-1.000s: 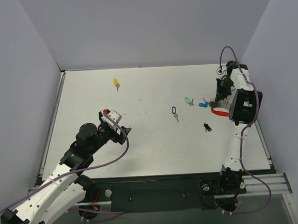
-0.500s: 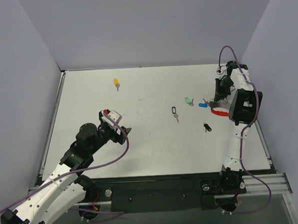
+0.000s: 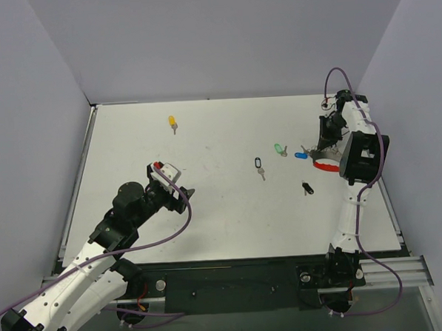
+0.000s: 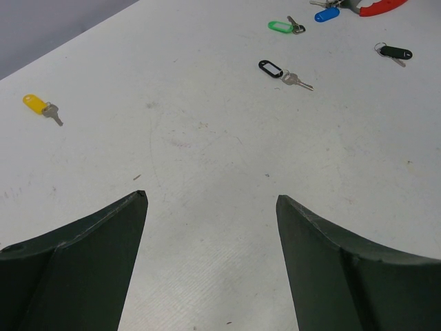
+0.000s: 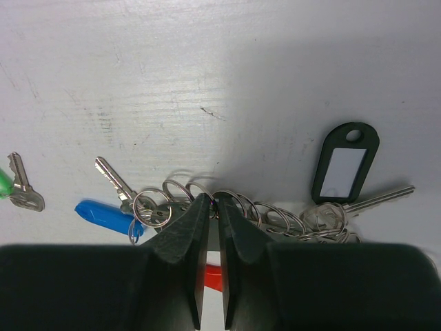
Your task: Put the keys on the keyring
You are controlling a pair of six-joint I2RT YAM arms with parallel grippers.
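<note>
Overhead and wrist views of the white bench (image 3: 224, 225). The left pincer (image 4: 210, 198) hangs over bare surface at the near left, its two dark fingers spread wide with nothing between them. The right pincer (image 5: 214, 201) is at the far right edge, its jaws drawn together to a narrow slit, the tips pressed into a cluster of silver rings (image 5: 275, 219); whether a ring is actually pinched cannot be told. The red keyring (image 3: 325, 165) lies directly under this pincer, a strip of it visible through the slit. The blue key (image 5: 103, 212) lies just left of the rings, touching them; the green key (image 3: 279, 148) is a little further left. A black-outlined tag (image 5: 344, 162) with its key rests just right of the rings; a second such tag (image 3: 257, 163) lies near the centre. The black key (image 3: 307, 187) lies nearer, apart from the cluster. The yellow key (image 3: 172, 122) sits alone at the far left, well apart.
</note>
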